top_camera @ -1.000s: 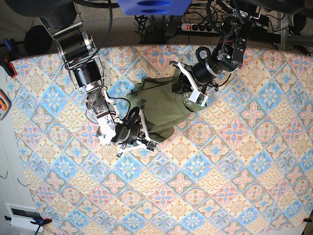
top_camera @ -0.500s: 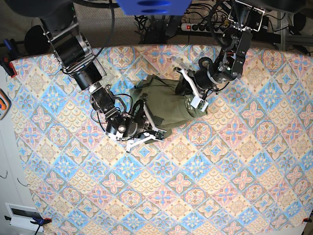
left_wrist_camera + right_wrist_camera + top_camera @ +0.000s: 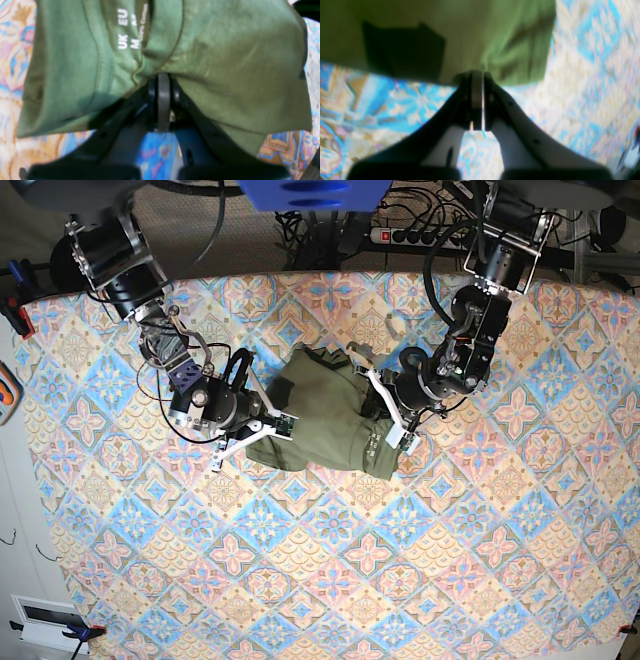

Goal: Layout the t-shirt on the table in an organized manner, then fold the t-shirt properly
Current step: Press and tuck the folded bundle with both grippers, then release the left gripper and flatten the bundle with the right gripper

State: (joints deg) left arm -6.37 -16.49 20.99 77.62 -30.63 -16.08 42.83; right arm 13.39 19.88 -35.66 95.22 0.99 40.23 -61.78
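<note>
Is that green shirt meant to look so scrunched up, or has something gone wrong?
It does look untidy. The t-shirt sits bunched in a creased heap on the table, not spread flat. The left claw pinches it near the neck label, the right claw grips another edge. No tear or spill shows.

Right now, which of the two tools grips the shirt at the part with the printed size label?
The left tool, whose wrist view shows white "UK EU M" print on the t-shirt. The right tool pinches plain fabric.
</note>
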